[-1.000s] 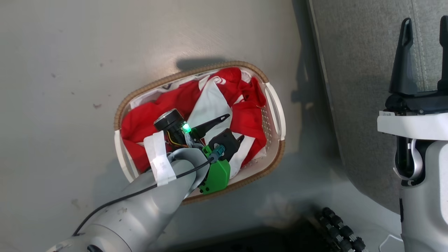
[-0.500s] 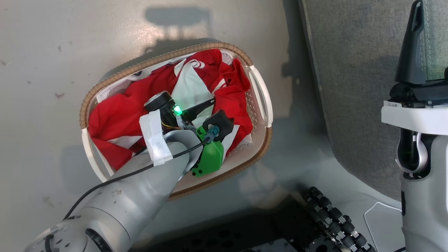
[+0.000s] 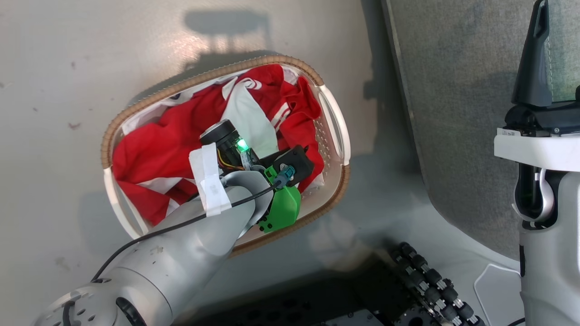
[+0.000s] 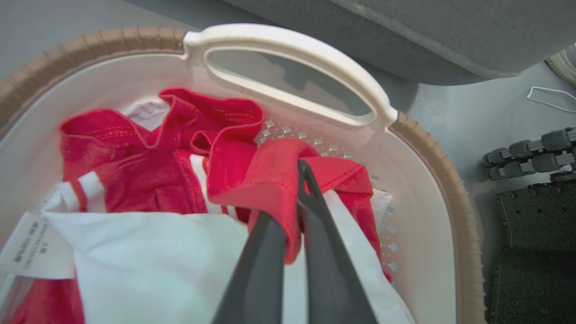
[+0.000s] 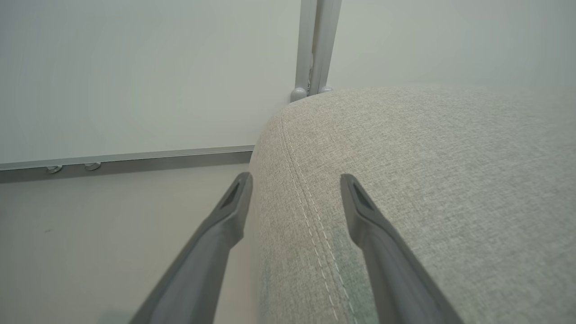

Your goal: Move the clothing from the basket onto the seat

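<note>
Pinching red clothing inside the basket with my left gripper; right gripper spread wide over the seat.

Head view: bright, fairly even light. Soft glare patch on the floor beyond the basket, with a distinct dark shadow further out and a broader one along the seat edge. Left wrist view: wide-angle bowing of the basket rim; fingers soft near the lens, clothing sharp. Right wrist view: diffuse, low contrast, seat washed pale towards the far side.
</note>
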